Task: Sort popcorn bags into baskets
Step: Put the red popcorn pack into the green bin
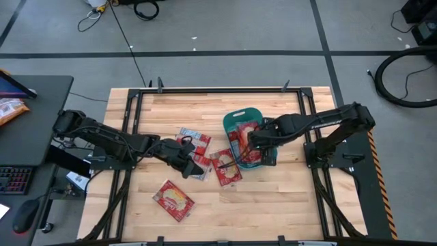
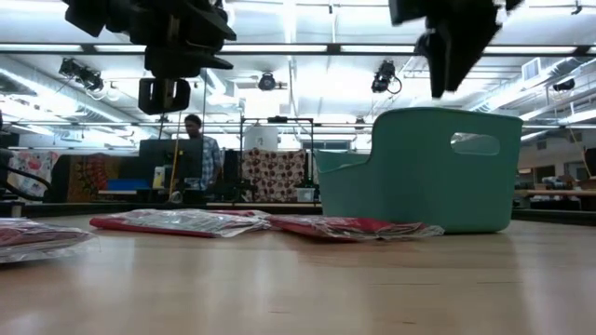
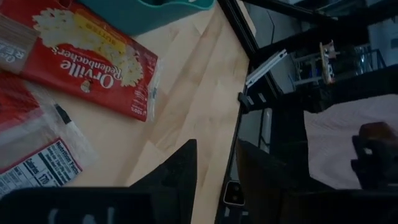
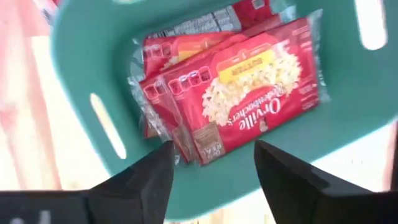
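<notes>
The teal basket [image 1: 235,117] stands right of the table's middle and holds several red popcorn bags [image 4: 249,93]. My right gripper [image 4: 214,149] hovers open right above the basket's [image 4: 81,74] opening, raised over it in the low view [image 2: 447,56]. Four more popcorn bags lie flat on the wood: two [image 1: 194,143] left of the basket, one [image 1: 225,166] in front of it, one [image 1: 174,198] near the front edge. My left gripper [image 1: 186,164] hangs open and empty above the table [image 2: 163,93], beside the left bags; its wrist view shows a bag [image 3: 93,62] ahead.
Black frame rails [image 1: 130,123] run along the table's left and right sides. An orange snack bag [image 1: 10,109] lies on a dark side desk to the left, with a keyboard [image 1: 13,179] and mouse. A person [image 2: 196,154] stands far behind the table. Bare wood lies front right.
</notes>
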You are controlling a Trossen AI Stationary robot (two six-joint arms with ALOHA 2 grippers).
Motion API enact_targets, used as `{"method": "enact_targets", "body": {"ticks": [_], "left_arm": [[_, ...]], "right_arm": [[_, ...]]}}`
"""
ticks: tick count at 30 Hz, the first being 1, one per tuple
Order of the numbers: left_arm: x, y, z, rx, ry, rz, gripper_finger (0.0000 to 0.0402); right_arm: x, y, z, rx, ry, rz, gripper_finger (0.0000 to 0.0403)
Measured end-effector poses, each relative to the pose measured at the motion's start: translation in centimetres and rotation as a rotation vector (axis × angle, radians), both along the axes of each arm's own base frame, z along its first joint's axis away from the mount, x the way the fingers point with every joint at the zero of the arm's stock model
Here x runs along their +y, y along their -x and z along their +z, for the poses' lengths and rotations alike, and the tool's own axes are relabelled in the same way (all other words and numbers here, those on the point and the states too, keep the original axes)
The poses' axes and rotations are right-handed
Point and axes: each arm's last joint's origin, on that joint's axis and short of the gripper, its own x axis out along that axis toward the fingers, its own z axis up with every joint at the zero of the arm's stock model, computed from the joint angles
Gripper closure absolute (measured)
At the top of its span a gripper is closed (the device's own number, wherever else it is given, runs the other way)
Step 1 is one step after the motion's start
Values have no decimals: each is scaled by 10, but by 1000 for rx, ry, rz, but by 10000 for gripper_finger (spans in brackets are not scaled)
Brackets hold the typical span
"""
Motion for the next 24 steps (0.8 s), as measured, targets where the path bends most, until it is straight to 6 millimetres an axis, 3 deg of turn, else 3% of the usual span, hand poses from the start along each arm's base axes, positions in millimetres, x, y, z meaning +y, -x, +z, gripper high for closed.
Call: {"method": "enact_targets", "body": {"ticks": [5,12,24], "left_arm": [[3,-1,0,-7,9,-65,285],[13,-2,0,-14,-25,-58,285],[37,0,-8,77,-41,-33,285]], "right_arm": [[3,4,30,-26,30,-33,153],[6,4,68,-179,56,-102,153],[15,8,79,-225,65,-79,154]]}}
